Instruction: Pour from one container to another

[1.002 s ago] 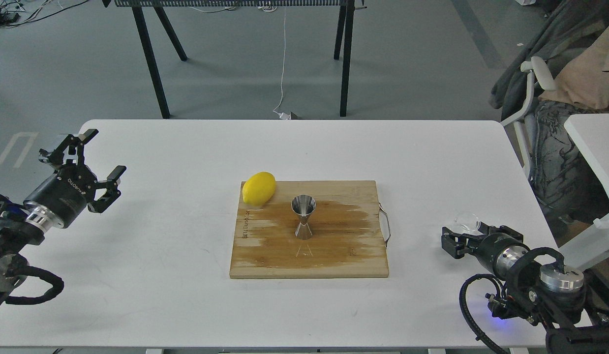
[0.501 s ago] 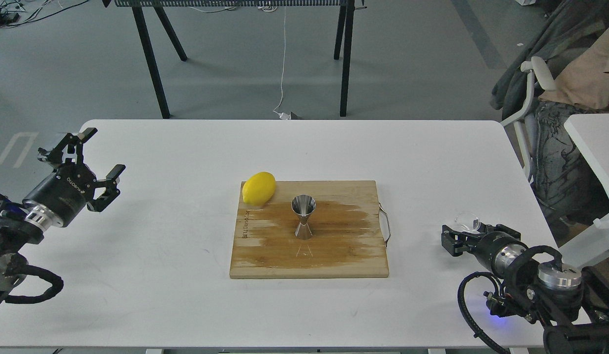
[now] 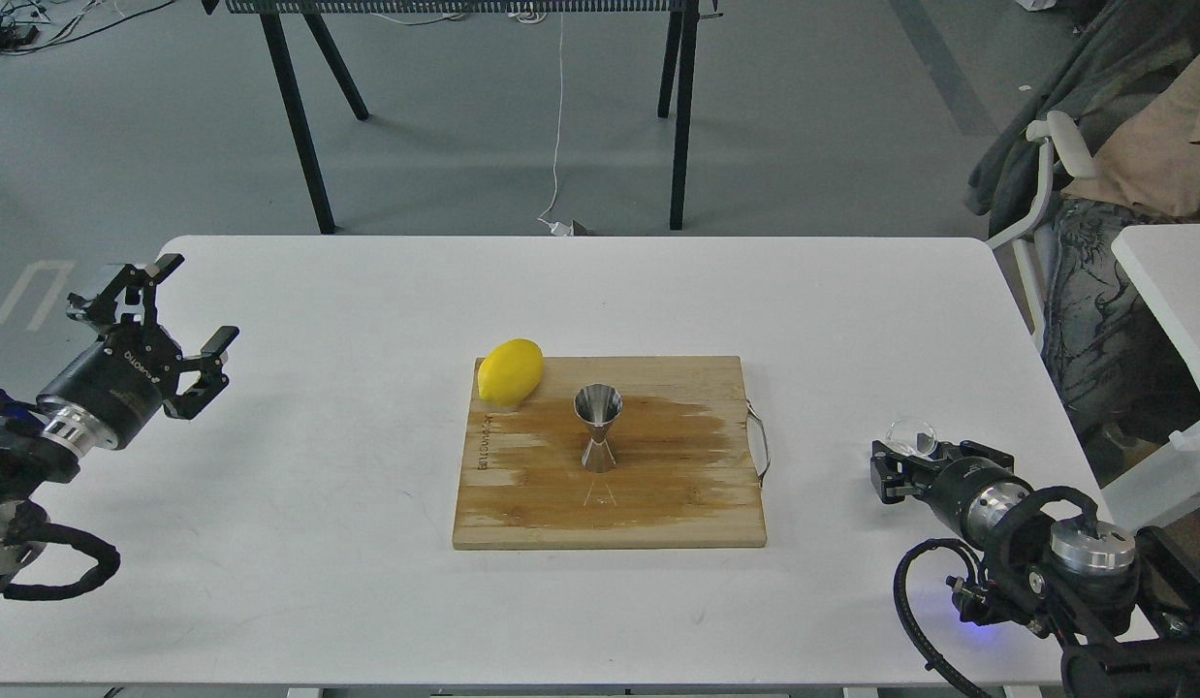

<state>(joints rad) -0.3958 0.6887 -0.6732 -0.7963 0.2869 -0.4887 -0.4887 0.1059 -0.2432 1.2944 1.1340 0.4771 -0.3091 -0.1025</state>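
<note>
White table (image 3: 367, 543) with cutting board (image 3: 658, 504): jigger (image 3: 597, 427) upright at centre, right gripper (image 3: 900, 463) pinching the glass cup (image 3: 910, 436) at far right, left gripper (image 3: 173, 315) spread; carry cup level, tilt slowly over jigger.

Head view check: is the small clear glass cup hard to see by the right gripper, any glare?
Head view: sharp, evenly lit, soft shadows. The small clear glass cup nearly vanishes against the white table, beside the right gripper. The shiny steel jigger shows bright reflections.
</note>
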